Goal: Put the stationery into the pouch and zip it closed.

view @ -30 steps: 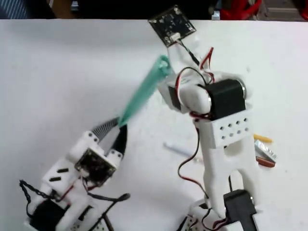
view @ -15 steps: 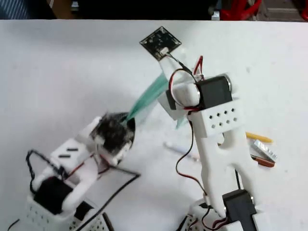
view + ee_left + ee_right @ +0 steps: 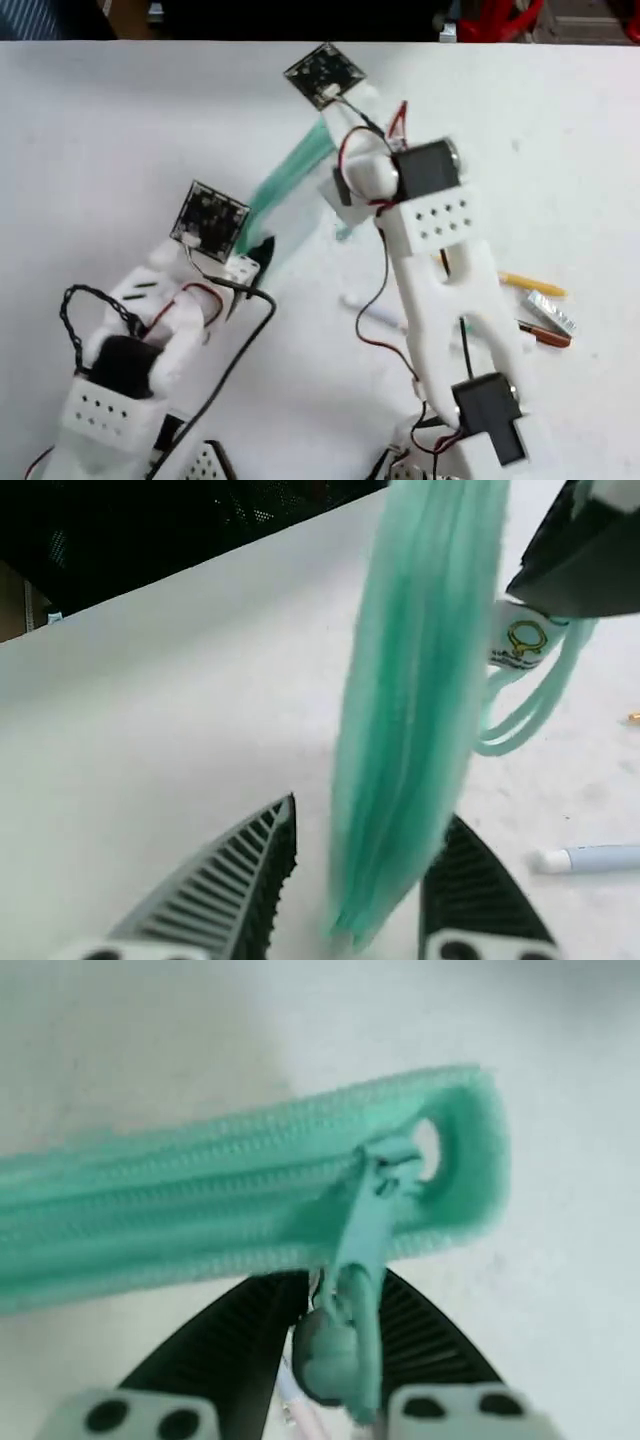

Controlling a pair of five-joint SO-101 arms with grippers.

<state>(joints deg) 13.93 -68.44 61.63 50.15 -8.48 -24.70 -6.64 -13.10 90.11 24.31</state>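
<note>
A mint-green fabric pouch (image 3: pixel 290 182) is slung above the middle of the white worktop (image 3: pixel 120 130), its long axis slanting from the near-left toward the far edge. The right pincer (image 3: pixel 340 1285) has the far end, clenched on the green zip pull (image 3: pixel 356 1222). The near end sits between the spread, released jaws of the left pincer (image 3: pixel 372 815). A white pen (image 3: pixel 372 313) and loose stationery (image 3: pixel 540 305) by the right edge lie outside; any zip stroke would likely run along that slant.
</note>
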